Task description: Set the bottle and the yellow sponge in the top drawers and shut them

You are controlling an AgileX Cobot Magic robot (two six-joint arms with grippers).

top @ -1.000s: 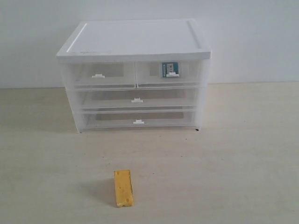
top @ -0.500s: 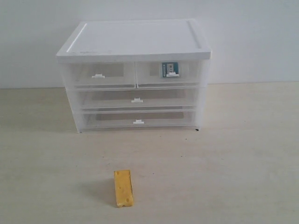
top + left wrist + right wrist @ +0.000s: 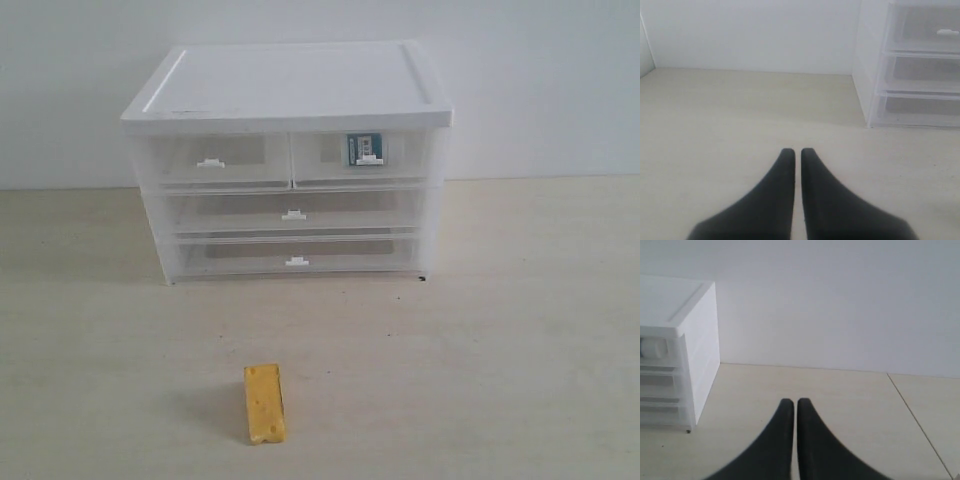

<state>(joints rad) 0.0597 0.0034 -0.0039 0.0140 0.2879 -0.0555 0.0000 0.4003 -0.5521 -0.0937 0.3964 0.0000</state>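
Note:
The yellow sponge (image 3: 265,403) lies flat on the table, well in front of the white-topped cabinet (image 3: 288,85). Both top drawers are pushed in: the left one (image 3: 215,160) looks empty, and the right one (image 3: 365,157) holds the bottle (image 3: 364,148), whose blue-teal label shows through the clear front. The bottle's white cap (image 3: 652,347) shows through the drawer front in the right wrist view. My left gripper (image 3: 797,151) is shut with nothing in it, over bare table left of the cabinet. My right gripper (image 3: 792,401) is shut and empty too, off the cabinet's right side. Neither gripper shows in the exterior view.
Two full-width drawers (image 3: 293,213) (image 3: 296,257) sit shut below the top pair. A white wall (image 3: 540,80) stands behind the cabinet. A seam in the table (image 3: 915,415) runs at the right in the right wrist view.

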